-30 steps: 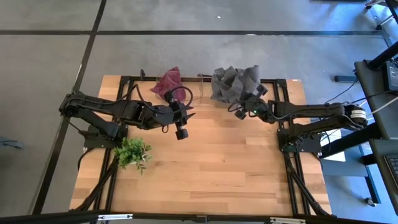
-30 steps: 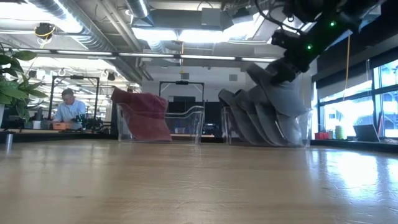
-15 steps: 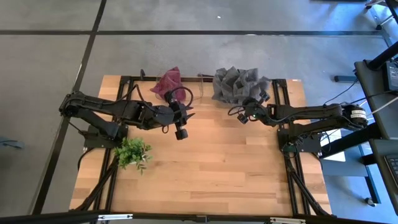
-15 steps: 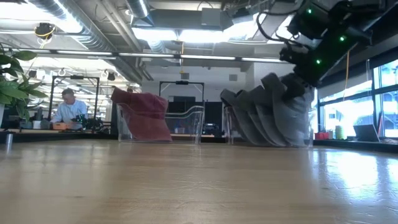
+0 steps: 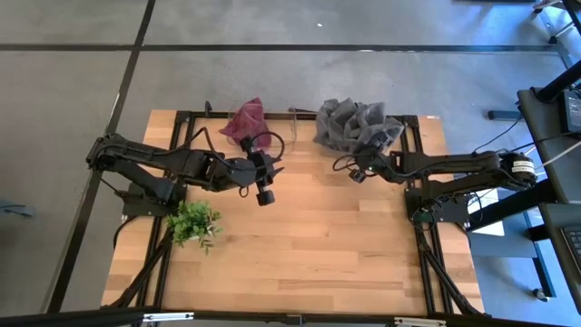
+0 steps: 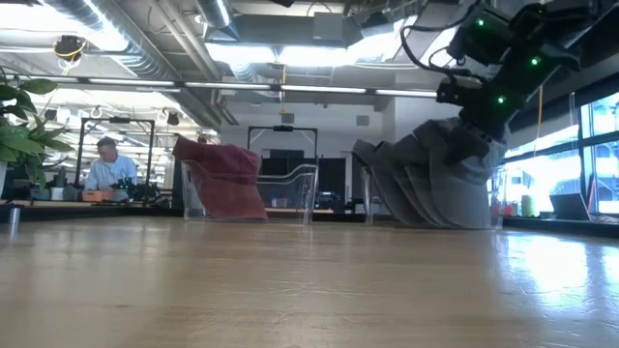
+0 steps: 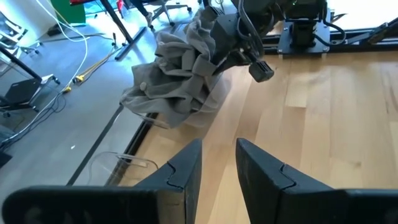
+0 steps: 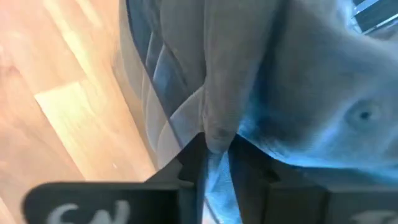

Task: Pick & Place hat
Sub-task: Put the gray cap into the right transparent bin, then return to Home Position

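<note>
A heap of grey hats [image 5: 349, 123] stands at the table's far edge, right of centre, and also shows in the low view [image 6: 426, 184]. My right gripper [image 5: 368, 154] is at the heap's near right side, opening on grey cloth. A maroon hat [image 5: 245, 120] sits in a clear bin [image 6: 290, 193] at the far edge, left of centre. My left gripper [image 5: 265, 193] hovers open over bare wood, in front of the maroon hat, and touches nothing [image 7: 217, 165]. My right gripper [image 8: 214, 155] is opening around a fold of a grey hat [image 8: 217, 124] between its two fingers, on the heap's near right side. The fingers come from the table's right, slanting toward the far edge. That hat lies against the other grey hats, not lifted clear.
A small green plant [image 5: 193, 221] stands near the table's left edge. Bare wood [image 5: 309, 245] fills the middle and near part of the table. Black frame rails [image 5: 418, 127] run along the far and side edges. A person [image 6: 106, 164] sits far off in the room.
My right gripper, now opening on the grey hat, has moved down and a little toward the table's right. The hat that stood raised above the heap has come down onto it, and the whole grey heap has shifted toward the right and bunched together.
</note>
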